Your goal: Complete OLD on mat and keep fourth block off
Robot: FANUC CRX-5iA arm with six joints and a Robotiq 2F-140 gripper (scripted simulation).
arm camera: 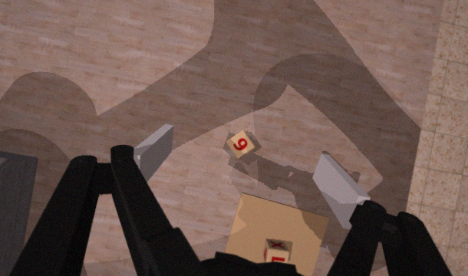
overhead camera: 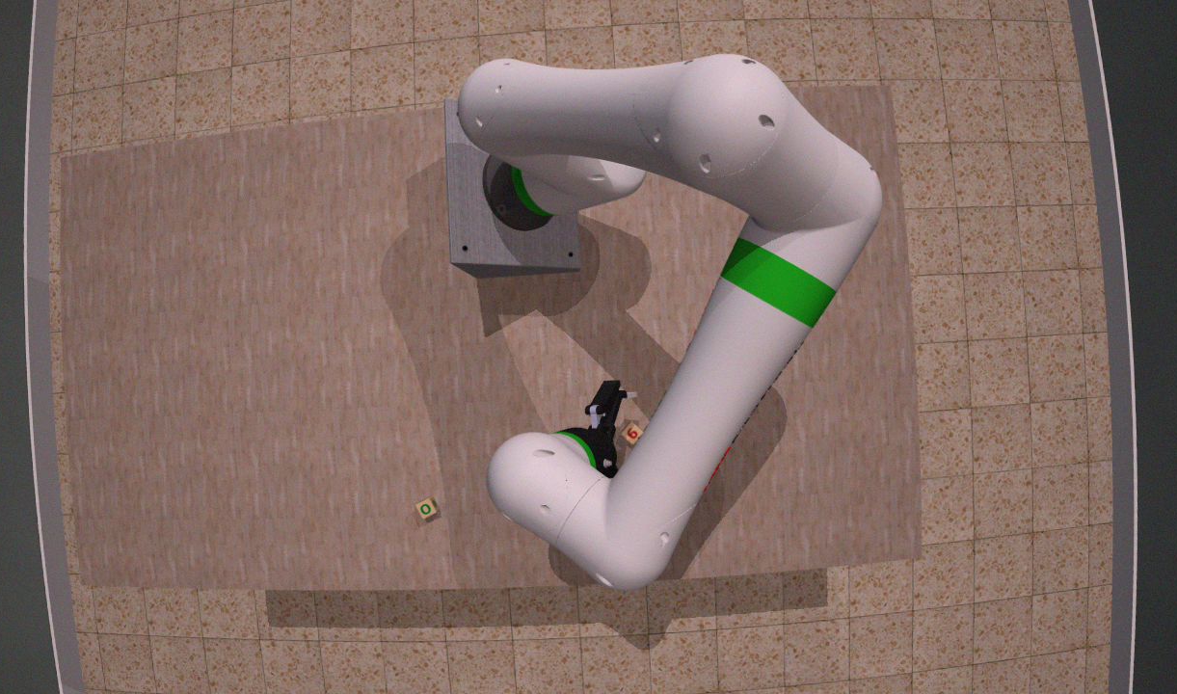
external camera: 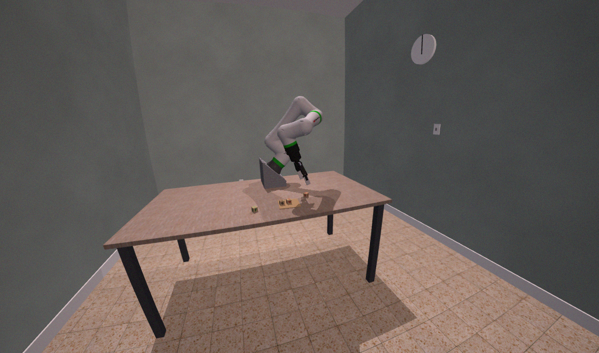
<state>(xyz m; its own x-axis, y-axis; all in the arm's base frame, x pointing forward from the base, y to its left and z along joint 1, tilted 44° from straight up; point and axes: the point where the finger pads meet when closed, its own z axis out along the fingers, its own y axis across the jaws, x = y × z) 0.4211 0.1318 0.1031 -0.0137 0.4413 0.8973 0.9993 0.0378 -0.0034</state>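
Your gripper (overhead camera: 607, 424) (external camera: 303, 178) (arm camera: 245, 152) stood wide apart above the table, nothing between its pads. In the wrist view, you saw the numbered block in the gap, but the fingers were well above it.

The table (overhead camera: 229, 345) (external camera: 195, 206) (arm camera: 196, 184) carried the whole setup. Your white arm (overhead camera: 712, 362) (external camera: 292, 127) bent out from its grey base mount (overhead camera: 467, 254) (external camera: 270, 180) (arm camera: 11, 195), its forearm and wrist blocking your top view of the mat.

The tan mat (external camera: 295, 205) (arm camera: 276, 215) lay flat, two blocks standing on it in the exterior view. The L block (external camera: 288, 201) (arm camera: 277, 254) showed a red L on top and a red X on one side. Just beside it stood its neighbor (external camera: 281, 202), too small for you to read.

The O block (overhead camera: 425, 509) (external camera: 254, 209), the one you needed, sat off the mat on the base's right-hand side, green O up. The numbered block (overhead camera: 632, 433) (external camera: 305, 194) (arm camera: 240, 144), red 6 or 9 up, lay off the mat toward the base's left, turned at an angle to the mat.
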